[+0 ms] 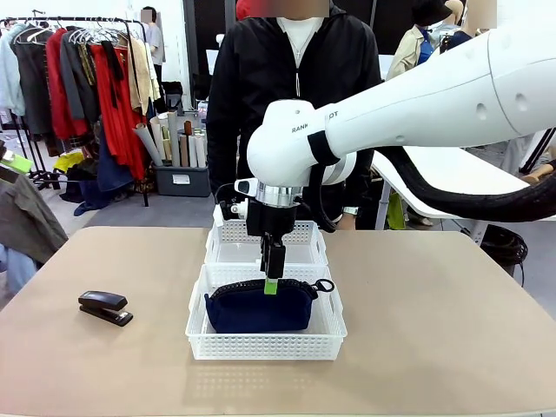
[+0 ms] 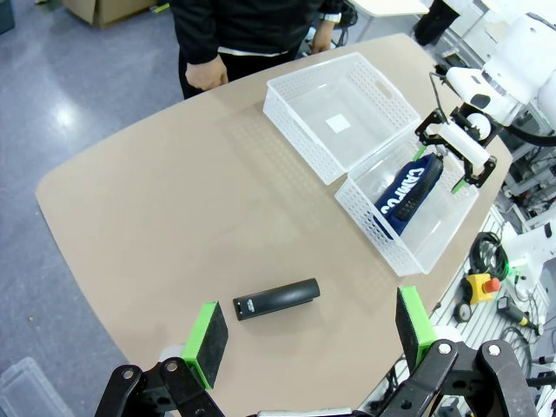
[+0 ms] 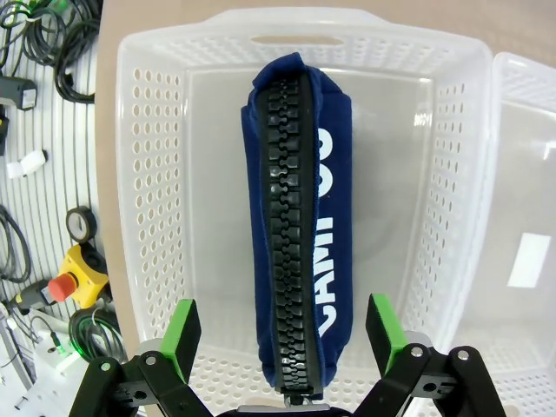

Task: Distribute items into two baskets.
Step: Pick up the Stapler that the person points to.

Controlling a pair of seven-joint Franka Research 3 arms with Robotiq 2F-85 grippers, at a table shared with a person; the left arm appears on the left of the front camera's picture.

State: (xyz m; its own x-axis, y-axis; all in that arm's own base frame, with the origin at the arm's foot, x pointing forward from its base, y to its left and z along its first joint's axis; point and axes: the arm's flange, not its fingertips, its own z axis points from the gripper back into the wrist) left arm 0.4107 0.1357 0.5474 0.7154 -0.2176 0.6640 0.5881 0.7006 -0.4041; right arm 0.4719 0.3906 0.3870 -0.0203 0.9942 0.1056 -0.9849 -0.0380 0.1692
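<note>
The navy blue pouch [image 1: 261, 308] lies zipper-up in the near white basket [image 1: 265, 349]. My right gripper [image 1: 272, 282] hovers just above it, open, its green pads on either side of the pouch [image 3: 295, 217] without touching. Behind it stands the second basket [image 1: 306, 233], with nothing but a white label on its floor [image 2: 339, 117]. The black stapler [image 1: 105, 307] rests on the table at the left. My left gripper [image 2: 308, 326] hangs open high up, well to the left of the stapler [image 2: 276, 299], holding nothing.
A person in a black jacket [image 1: 291, 78] stands at the far edge of the table, one hand [image 2: 206, 76] near the rim. The tan tabletop [image 1: 434, 330] lies bare right of the baskets. Cables and an emergency-stop button [image 3: 61, 282] lie beyond the table's near edge.
</note>
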